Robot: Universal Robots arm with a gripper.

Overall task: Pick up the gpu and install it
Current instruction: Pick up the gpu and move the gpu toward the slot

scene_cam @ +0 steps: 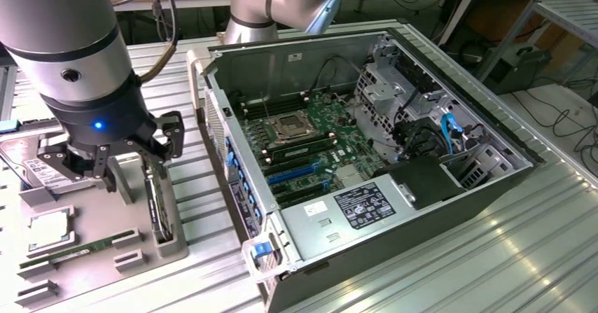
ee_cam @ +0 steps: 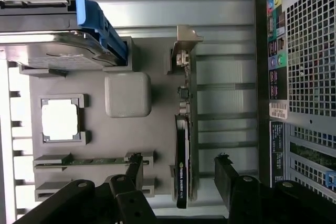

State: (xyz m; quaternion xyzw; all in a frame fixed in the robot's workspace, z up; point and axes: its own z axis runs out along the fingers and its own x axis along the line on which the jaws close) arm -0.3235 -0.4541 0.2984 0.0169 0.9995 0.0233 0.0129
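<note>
The gpu [scene_cam: 158, 204] stands on its long edge in a slot of the grey tray [scene_cam: 103, 274], at the side nearest the computer case. In the wrist view the gpu [ee_cam: 184, 145] is a thin edge-on card: black cooler, green board, and a silver end bracket at the far end. My gripper [scene_cam: 131, 176] hangs just above it, open. In the wrist view the gripper [ee_cam: 179, 170] has one black finger on each side of the card's near end, neither touching it. Nothing is held.
The open computer case [scene_cam: 374, 152] lies at the exterior view's right of the tray, with its motherboard [scene_cam: 309, 138] and blue slots [scene_cam: 294, 174] exposed. The tray also holds a hard drive [ee_cam: 52, 45] in a blue caddy, a processor [ee_cam: 60, 120], a memory stick [ee_cam: 89, 160] and a white square block [ee_cam: 127, 94].
</note>
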